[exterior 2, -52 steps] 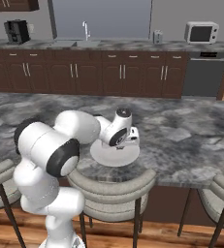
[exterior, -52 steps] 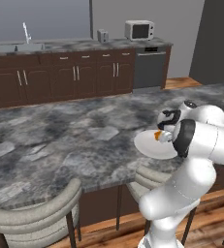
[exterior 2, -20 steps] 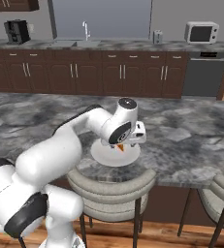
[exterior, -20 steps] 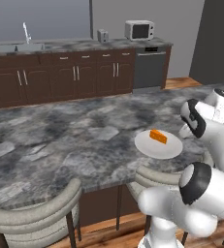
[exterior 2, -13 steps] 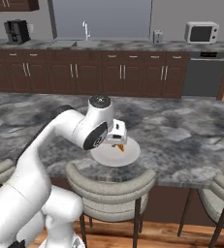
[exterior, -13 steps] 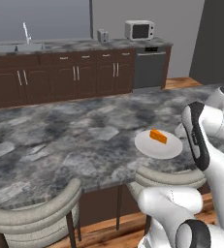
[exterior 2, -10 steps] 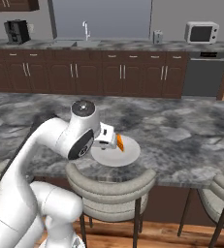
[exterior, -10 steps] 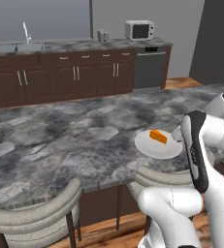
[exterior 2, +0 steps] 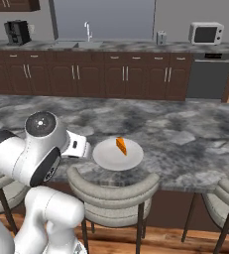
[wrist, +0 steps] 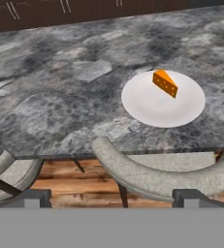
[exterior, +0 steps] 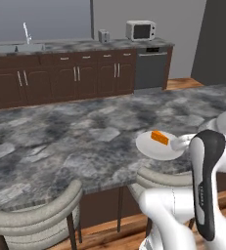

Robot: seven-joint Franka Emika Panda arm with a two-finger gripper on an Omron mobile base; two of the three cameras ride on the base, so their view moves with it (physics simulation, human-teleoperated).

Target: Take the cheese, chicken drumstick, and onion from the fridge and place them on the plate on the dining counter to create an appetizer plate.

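Observation:
The cheese [exterior: 159, 137] [exterior 2: 121, 146] [wrist: 165, 83], an orange wedge, lies on the white plate [exterior: 148, 149] [exterior 2: 106, 156] [wrist: 152, 106] near the front edge of the dining counter [exterior: 75, 132] [exterior 2: 185, 134] [wrist: 60, 87]. My gripper [wrist: 112, 201] hangs off the counter's near edge above the stools, looking at the plate from a short way back. Its two fingertips [wrist: 32, 197] stand wide apart, open, with nothing between them. In the right base view the hand sits just left of the plate. The chicken drumstick, the onion and the fridge are out of view.
Padded beige stools [wrist: 152, 174] [exterior 2: 111, 188] [exterior: 36, 215] stand under the counter's edge, right below my hand. Across the room runs the dark cabinet counter with a sink [exterior 2: 88, 30], a microwave [exterior 2: 205, 33] [exterior: 140, 30] and a coffee machine [exterior 2: 17, 32].
My hand has drawn back from over the plate to the counter's near edge, left in the right base view. The cheese stays on the plate and the jaws stay open.

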